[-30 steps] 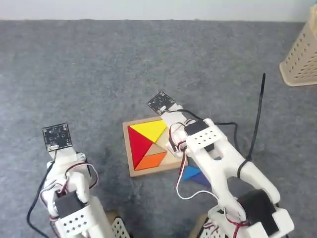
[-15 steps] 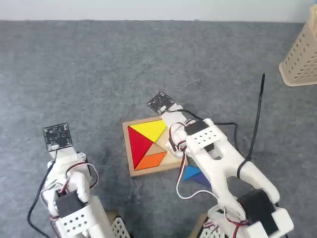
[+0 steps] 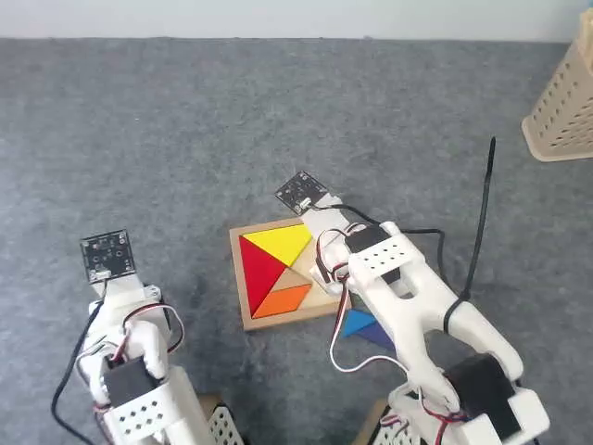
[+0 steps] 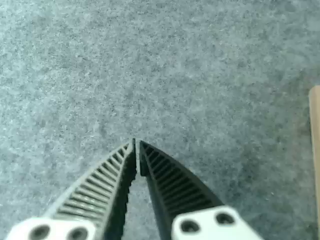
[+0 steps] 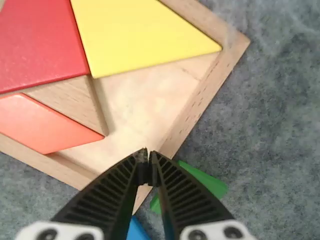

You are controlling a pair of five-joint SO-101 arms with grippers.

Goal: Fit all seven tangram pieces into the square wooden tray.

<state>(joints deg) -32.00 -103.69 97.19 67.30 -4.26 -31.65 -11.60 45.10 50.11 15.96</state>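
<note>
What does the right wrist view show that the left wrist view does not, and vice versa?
Right wrist view: the right end effector, shut, at the tray rim; yellow piece, red piece, orange piece and plain wooden piece inside; green piece and blue piece on the carpet outside. Left wrist view: the left end effector, shut, over bare carpet. Shared: grey carpet and, probably, the tray, there a tan strip.

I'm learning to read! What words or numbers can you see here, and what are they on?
No text here can be read.
The yellow triangle and the wooden tray: plain, no print on them.
The black circuit boards on the arms: tiny marks, too small to read.
</note>
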